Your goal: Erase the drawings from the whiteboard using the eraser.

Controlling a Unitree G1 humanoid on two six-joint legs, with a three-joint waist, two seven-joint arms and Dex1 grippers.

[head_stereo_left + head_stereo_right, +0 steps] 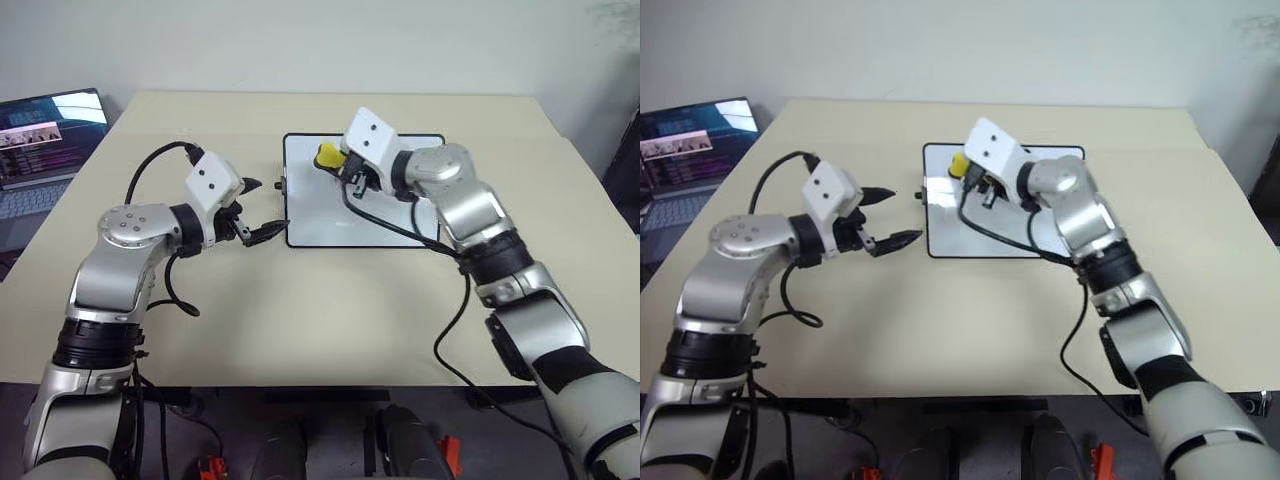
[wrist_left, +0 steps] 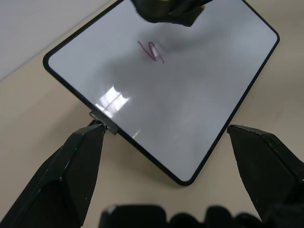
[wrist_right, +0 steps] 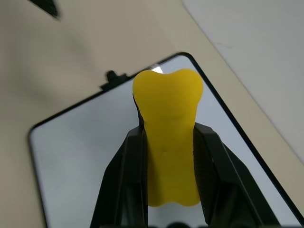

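Tabletop (image 1: 300, 320) is carrying the whiteboard (image 1: 330, 215) at its middle — I'm seeing a red squiggle (image 2: 151, 51) on it. Right gripper (image 1: 335, 165) is clamping the yellow eraser (image 1: 328, 155) over the board; left gripper (image 1: 265, 208) is hanging spread wide beside its left edge.

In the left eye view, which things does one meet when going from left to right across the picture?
Open laptop with lit screen → open left tool → small yellow eraser block held in the right tool, above the black-framed glossy whiteboard.
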